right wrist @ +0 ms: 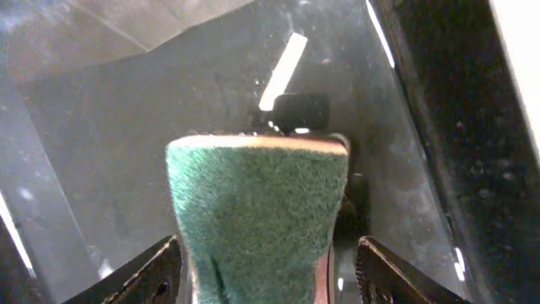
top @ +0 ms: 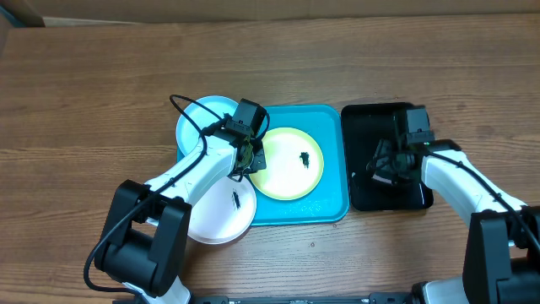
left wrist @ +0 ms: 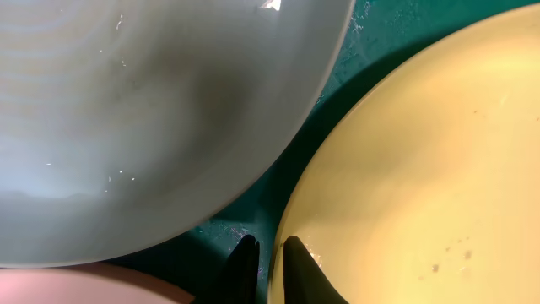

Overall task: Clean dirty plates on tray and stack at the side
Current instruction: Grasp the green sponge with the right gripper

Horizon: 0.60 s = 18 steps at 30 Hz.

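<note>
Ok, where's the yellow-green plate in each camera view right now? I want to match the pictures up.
Overhead: the yellow-green plate lies mid-frame on the turquoise tray.
Left wrist: it fills the right side, its rim at the left gripper.
Right wrist: not in it; only a green sponge over the black tray.
Shared landmark: the turquoise tray, a dark teal strip in the left wrist view.

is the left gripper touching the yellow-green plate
Touching. The left wrist view shows the left gripper closed on the rim of the yellow-green plate, one finger on each side.
</note>
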Motion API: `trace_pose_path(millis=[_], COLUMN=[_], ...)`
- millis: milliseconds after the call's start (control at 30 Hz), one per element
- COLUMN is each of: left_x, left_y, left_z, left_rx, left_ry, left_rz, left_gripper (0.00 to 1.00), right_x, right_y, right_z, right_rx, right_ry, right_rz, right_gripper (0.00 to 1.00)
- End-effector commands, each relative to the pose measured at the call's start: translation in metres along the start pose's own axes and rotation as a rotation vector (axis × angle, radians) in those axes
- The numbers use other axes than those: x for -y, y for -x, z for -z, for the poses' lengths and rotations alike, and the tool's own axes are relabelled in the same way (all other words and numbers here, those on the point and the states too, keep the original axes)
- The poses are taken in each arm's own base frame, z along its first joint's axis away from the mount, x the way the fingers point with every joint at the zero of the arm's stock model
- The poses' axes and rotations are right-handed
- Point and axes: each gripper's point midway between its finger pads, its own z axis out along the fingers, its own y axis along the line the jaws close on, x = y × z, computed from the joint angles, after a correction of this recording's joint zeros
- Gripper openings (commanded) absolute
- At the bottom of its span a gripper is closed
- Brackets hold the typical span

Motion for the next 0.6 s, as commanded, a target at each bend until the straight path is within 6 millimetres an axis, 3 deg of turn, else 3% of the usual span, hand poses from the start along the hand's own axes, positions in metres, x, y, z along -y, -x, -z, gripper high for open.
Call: trace_pose_path(millis=[0, 100, 200, 233, 333, 367, 433, 567], left_x=[-0.003, -0.003, -0.003, -0.003, -0.003, -0.003, -0.003, -0.003], left_y=[-0.003, -0.003, -0.003, -0.003, -0.003, -0.003, -0.003, -0.003], left_z=[-0.007, -0.007, -0.007, -0.007, -0.007, -0.007, -0.007, -0.007], left_rx=[-0.013, -0.013, -0.013, -0.013, -0.013, -0.013, -0.013, -0.013], left_ry=[0.015, 0.015, 0.015, 0.015, 0.015, 0.015, 0.015, 0.015], left_rz=[-0.003, -0.003, -0.003, -0.003, -0.002, -0.002, -0.002, -0.003], left_gripper=[0.14, 0.14, 0.14, 0.14, 0.14, 0.14, 0.15, 0.17], right_x=[0.004, 0.004, 0.000, -0.002, -0.005, -0.006, -0.007, -0.004], right_y=[-0.009, -0.008, 0.002, 0.006, 0.013, 0.013, 0.008, -0.005], right_z=[-0.006, -0.006, 0.000, 0.003, 0.011, 0.012, 0.012, 0.012], right_rx=[-0.005, 0.001, 0.023, 0.027, 0.031, 0.025, 0.001, -0.053], right_ry=[-0.010, -0.007, 0.004, 0.006, 0.009, 0.015, 0.024, 0.017], right_rz=[0.004, 0.004, 0.002, 0.002, 0.014, 0.034, 0.056, 0.059], right_gripper=[0.64, 0.48, 0.07, 0.04, 0.04, 0.08, 0.59, 0.64])
